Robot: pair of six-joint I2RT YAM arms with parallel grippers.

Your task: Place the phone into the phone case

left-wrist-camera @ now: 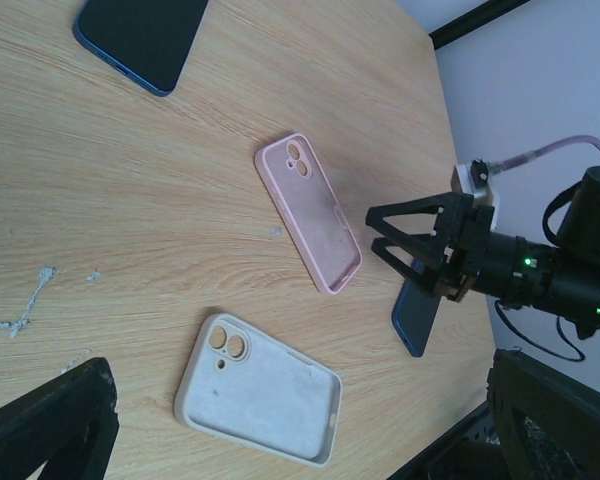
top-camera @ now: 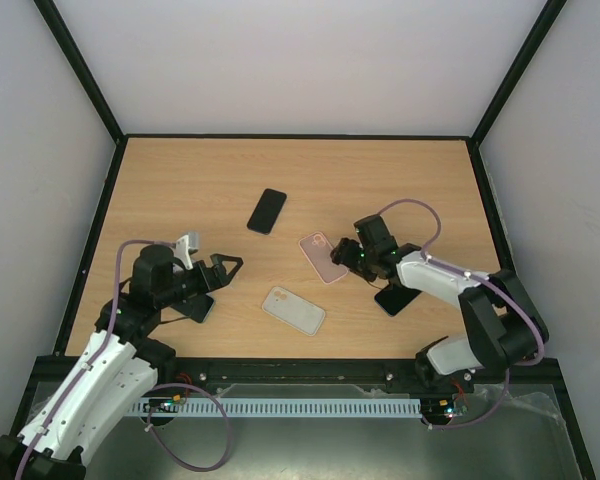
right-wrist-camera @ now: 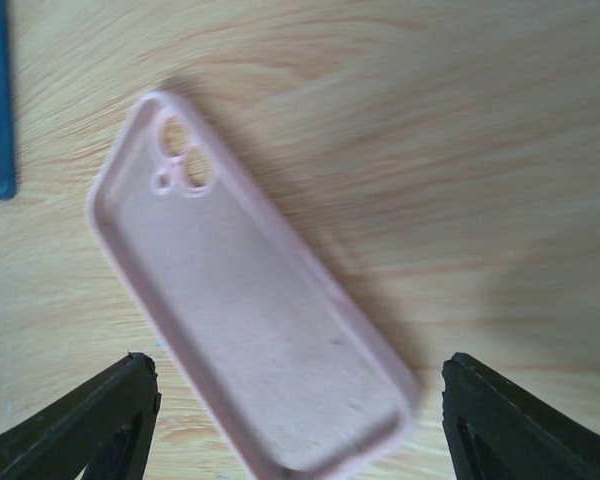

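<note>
Top external view | phone [top-camera: 267,210] lay bare on the far tabletop [top-camera: 180,180], in no case yet | pink case [top-camera: 323,257] empty, just under right tool [top-camera: 345,255], spread wide, gripping nothing | left tool [top-camera: 218,272] wide, empty | whole insertion remained.

Top overhead; right wrist close; all 3 share pink case [right-wrist-camera: 250,300].

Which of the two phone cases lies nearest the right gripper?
The pink case, lying right beside the right gripper and filling its wrist view; the white case lies well clear of it.
</note>
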